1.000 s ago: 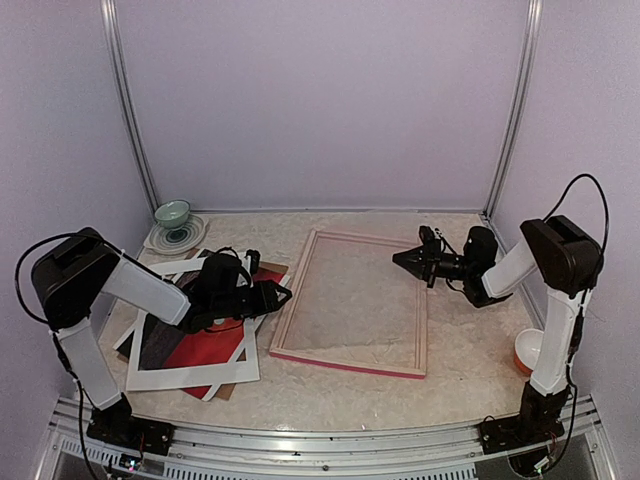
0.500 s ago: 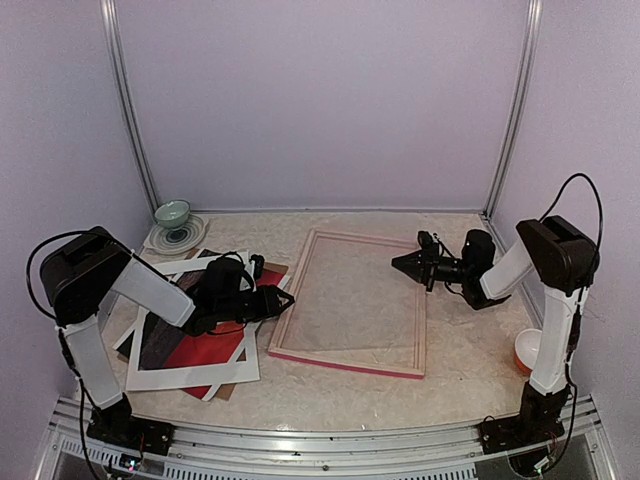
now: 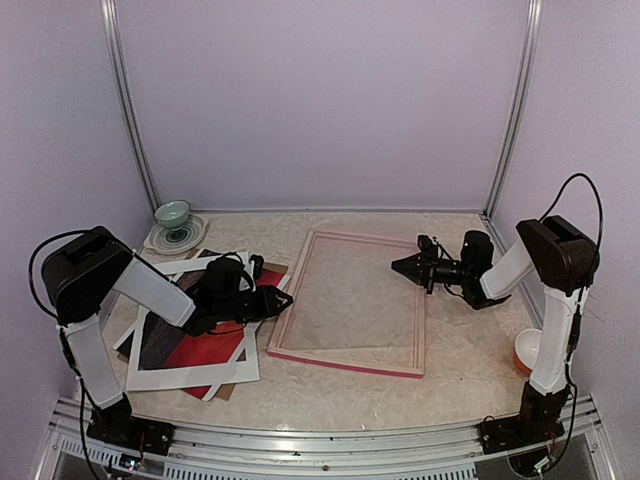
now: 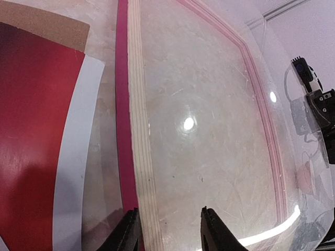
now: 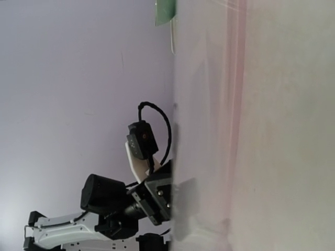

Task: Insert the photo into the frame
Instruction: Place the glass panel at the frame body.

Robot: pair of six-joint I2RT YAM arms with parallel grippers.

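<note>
Locate photo [image 3: 210,348] on table [image 3: 460,350], left of frame [image 3: 345,363], partly beneath white mat [image 3: 190,378]. Note left gripper [image 3: 283,297] fingers spread astride frame's left rail. Note right gripper [image 3: 400,265] fingers pressed together, tip over frame near its right rail.

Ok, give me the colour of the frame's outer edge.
Bright pink on the frame, beside pale ribbed wood; clearest in the left wrist view.

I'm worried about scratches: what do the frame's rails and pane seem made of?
The frame rails look like pale grooved wood, painted pink outside. The pane looks like clear glossy glass or plastic: lamp glints, fine scratches; which is unclear.
</note>
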